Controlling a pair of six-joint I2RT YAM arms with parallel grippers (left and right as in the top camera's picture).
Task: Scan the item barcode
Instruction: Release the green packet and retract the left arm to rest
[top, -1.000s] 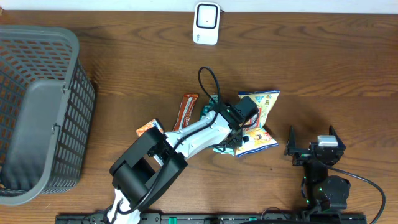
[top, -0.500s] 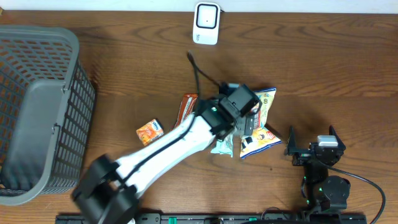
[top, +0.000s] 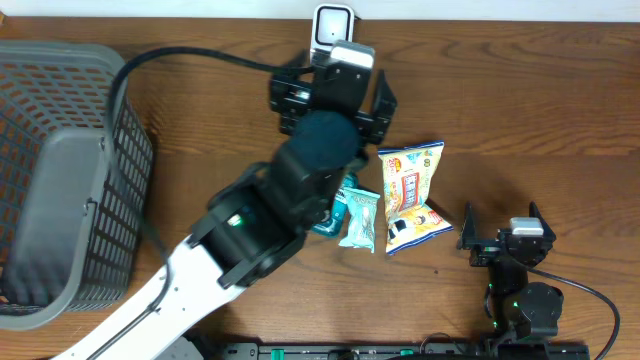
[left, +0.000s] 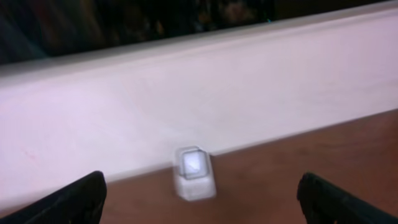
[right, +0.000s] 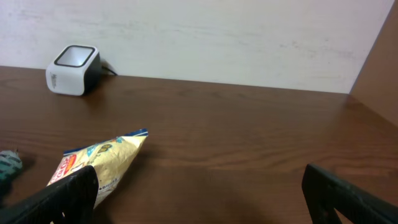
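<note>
The white barcode scanner (top: 330, 22) stands at the table's far edge and shows blurred in the left wrist view (left: 194, 174). My left gripper (top: 335, 97) hangs high just in front of it, open, with nothing between its fingers (left: 202, 205). A yellow snack bag (top: 412, 190) and a teal packet (top: 358, 215) lie on the table to the right of the left arm. My right gripper (top: 505, 237) rests open at the front right, beside the yellow snack bag (right: 102, 162). The scanner (right: 73, 70) sits far off to its left.
A grey mesh basket (top: 60, 170) stands at the left edge. The raised left arm (top: 260, 220) covers the table's middle and hides whatever lies under it. A white wall (left: 199, 93) runs behind the scanner.
My left gripper has opened, let go of the snack packets and swung up and back toward the scanner. The yellow bag shifted slightly. The right arm has not moved.
</note>
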